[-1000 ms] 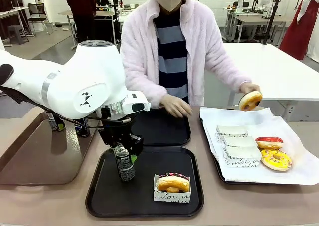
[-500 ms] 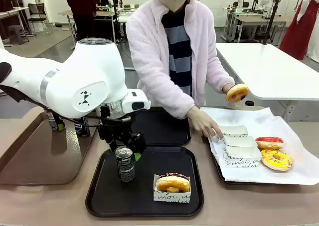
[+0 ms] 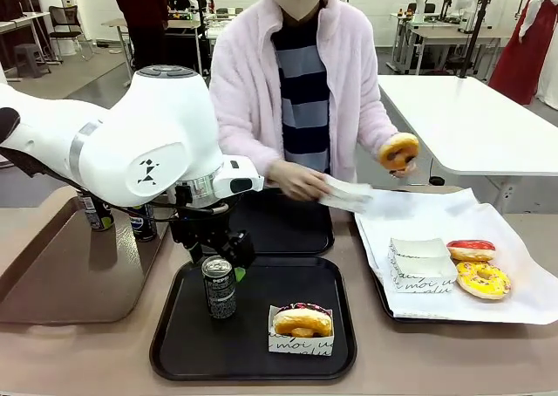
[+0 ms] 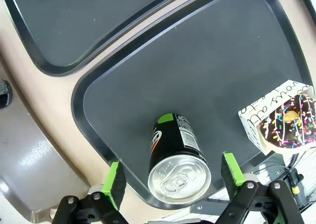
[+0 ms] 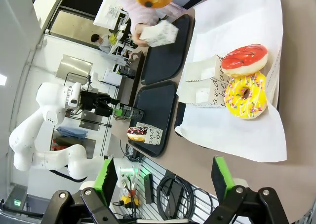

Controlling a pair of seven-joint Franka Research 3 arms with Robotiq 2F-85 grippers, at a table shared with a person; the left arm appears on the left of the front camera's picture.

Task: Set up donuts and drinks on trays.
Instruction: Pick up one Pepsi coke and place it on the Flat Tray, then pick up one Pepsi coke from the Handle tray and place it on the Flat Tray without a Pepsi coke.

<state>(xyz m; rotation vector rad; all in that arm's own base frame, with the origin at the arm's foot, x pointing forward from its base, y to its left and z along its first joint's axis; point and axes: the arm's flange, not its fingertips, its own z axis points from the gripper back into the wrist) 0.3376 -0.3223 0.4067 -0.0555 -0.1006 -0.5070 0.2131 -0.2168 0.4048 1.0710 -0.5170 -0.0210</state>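
Left gripper (image 4: 174, 177), jaws open, straddles slim dark silver-topped can (image 4: 177, 155) upright on near black plastic tray (image 3: 253, 331); a skewed lift could clip and topple it.

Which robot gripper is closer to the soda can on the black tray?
Left. The left gripper hovers open just above the can; the right gripper is far away from it.
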